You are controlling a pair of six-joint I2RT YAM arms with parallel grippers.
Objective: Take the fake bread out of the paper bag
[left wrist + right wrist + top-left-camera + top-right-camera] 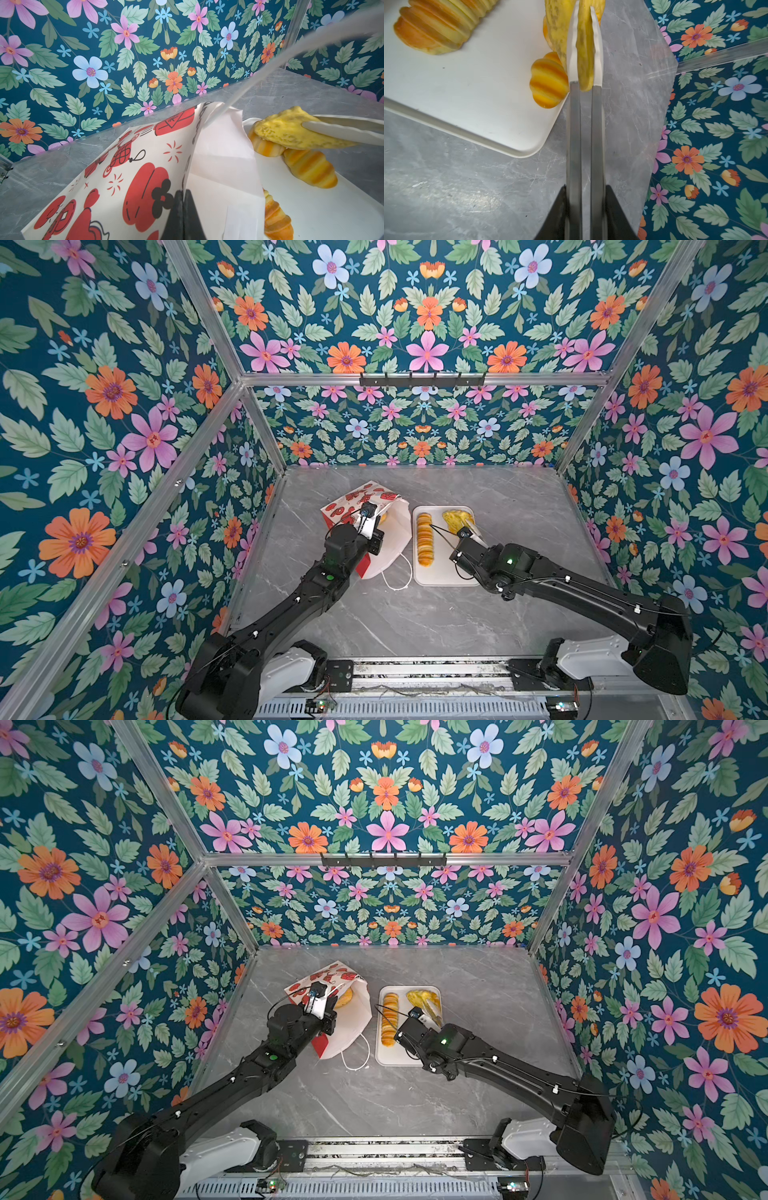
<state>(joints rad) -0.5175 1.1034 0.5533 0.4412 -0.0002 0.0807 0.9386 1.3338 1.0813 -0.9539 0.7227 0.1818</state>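
Observation:
The paper bag (353, 506) (322, 977) (145, 166) lies tilted on the table, white with red prints, its mouth towards the tray. My left gripper (379, 521) (332, 1004) (184, 193) is shut on the bag's upper rim. An orange piece of fake bread (345, 996) shows inside the mouth. My right gripper (471, 537) (426, 1020) (586, 189) is shut on metal tongs (575, 124). Their white tips clamp a flat yellow pastry (584, 52) (291, 128) (457, 517) just over the white tray (444, 576) (467, 93). A long ridged loaf (424, 539) (436, 27) and a pumpkin-shaped bun (548, 83) lie on the tray.
The tray stands right beside the bag on the grey marble table (415, 622). A white cord handle (399, 585) of the bag trails on the table by the tray's near corner. Flowered walls close in the back and both sides.

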